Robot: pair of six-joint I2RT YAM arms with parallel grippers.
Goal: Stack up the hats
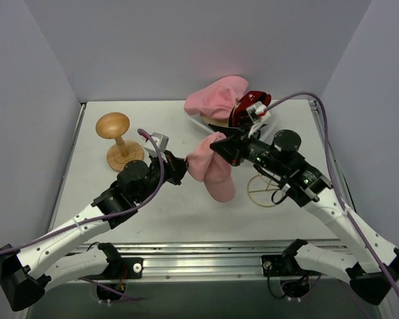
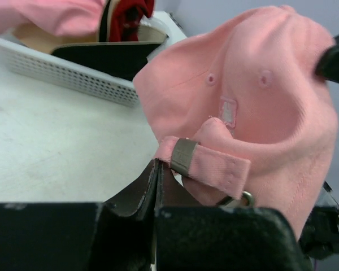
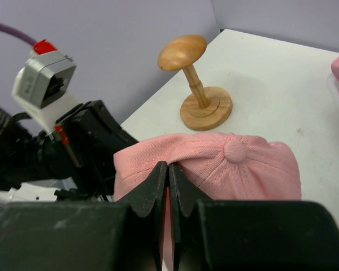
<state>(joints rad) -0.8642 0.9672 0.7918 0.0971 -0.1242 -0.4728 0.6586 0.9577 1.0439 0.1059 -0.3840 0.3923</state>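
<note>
A pink cap hangs above the table's middle, held from both sides. My left gripper is shut on its rear edge beside the adjuster strap, and the jaws pinch the fabric. From the right, my right gripper is shut on a fold of the crown, its tips pressed together near the top button. At the back right, a pink hat, a red cap and a black hat lie in the white mesh basket.
A wooden knob-topped stand is upright at the back left, also in the right wrist view. A thin tan ring lies on the table under the right arm. Grey walls close in the table on three sides.
</note>
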